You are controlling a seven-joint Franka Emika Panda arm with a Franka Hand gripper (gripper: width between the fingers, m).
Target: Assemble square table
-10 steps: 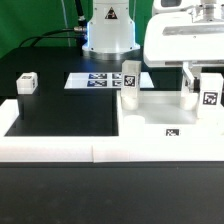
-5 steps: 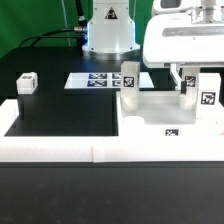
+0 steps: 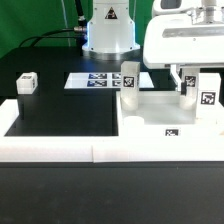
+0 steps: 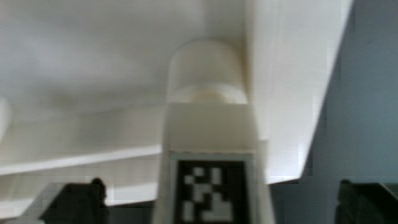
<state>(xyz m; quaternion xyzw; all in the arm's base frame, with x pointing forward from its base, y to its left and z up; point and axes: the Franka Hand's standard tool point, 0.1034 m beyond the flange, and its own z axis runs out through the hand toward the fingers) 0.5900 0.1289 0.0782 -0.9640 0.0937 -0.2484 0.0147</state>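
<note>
The square table's white slab (image 3: 158, 108) lies on the exterior view's right, with a tag on its front edge. One tagged white leg (image 3: 130, 76) stands upright at its back left corner. A second leg (image 3: 208, 96) stands at the back right corner. My gripper (image 3: 199, 84) hangs over a third leg at the front right corner, open. In the wrist view the leg (image 4: 214, 130) stands between the dark fingertips (image 4: 80, 203), with a gap on each side, so nothing is held. Another loose leg block (image 3: 27, 82) rests on the black table on the exterior view's left.
The marker board (image 3: 98, 80) lies flat behind the slab, in front of the robot's base (image 3: 108, 35). A long low white border wall (image 3: 60, 148) runs along the front and up the left side of the black mat.
The jaws have spread apart and let go of the front right leg, which stays upright on the slab. The arm has barely moved.
</note>
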